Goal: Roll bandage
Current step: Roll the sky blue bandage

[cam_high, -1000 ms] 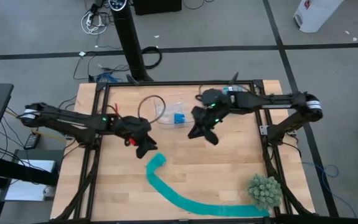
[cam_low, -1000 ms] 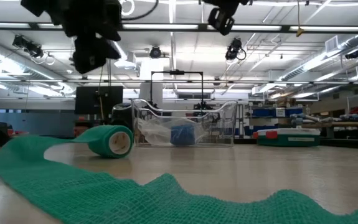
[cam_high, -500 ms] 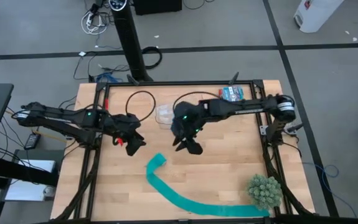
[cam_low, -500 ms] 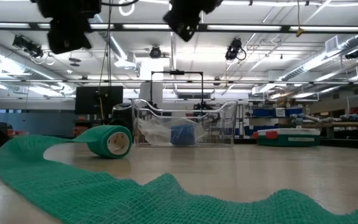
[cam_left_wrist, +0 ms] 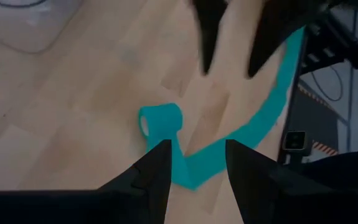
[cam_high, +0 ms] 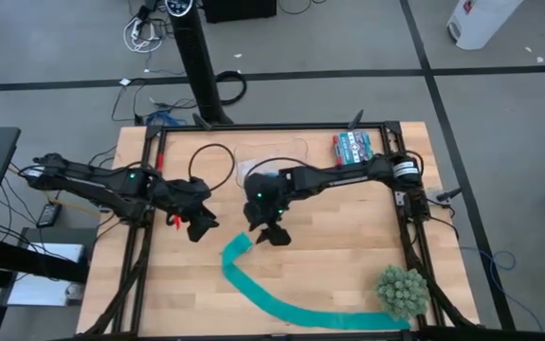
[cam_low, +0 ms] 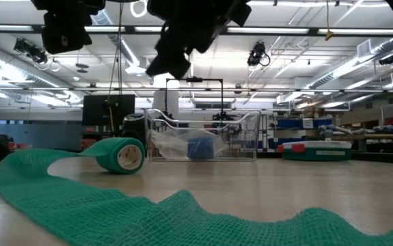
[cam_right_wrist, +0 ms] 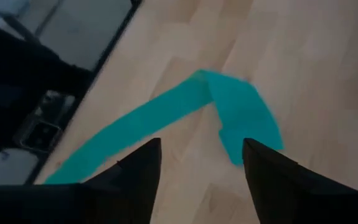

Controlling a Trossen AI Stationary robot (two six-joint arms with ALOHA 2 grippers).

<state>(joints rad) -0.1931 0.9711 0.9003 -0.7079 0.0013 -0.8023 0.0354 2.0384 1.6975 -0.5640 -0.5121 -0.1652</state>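
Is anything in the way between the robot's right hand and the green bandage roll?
No, nothing visible is in the way. The right hand hangs open above the rolled end of the bandage, with only bare wooden table between them. The plastic bag lies behind it, and the left hand waits to the side.

One teal bandage [cam_high: 281, 303] is lying on the bench [cam_high: 348, 237], a single ribbon with one rolled end near the middle and its tail reaching toward the near right corner. Two grippers are hanging over it: the left gripper [cam_high: 196, 225] and the right gripper [cam_high: 270, 233], each showing two spread fingers. One spiky green ball [cam_high: 403, 290] is sitting at the near right corner. One clear plastic bag [cam_high: 249, 170] is lying by the far edge, and one printed packet [cam_high: 353, 147] is resting at the far right corner.
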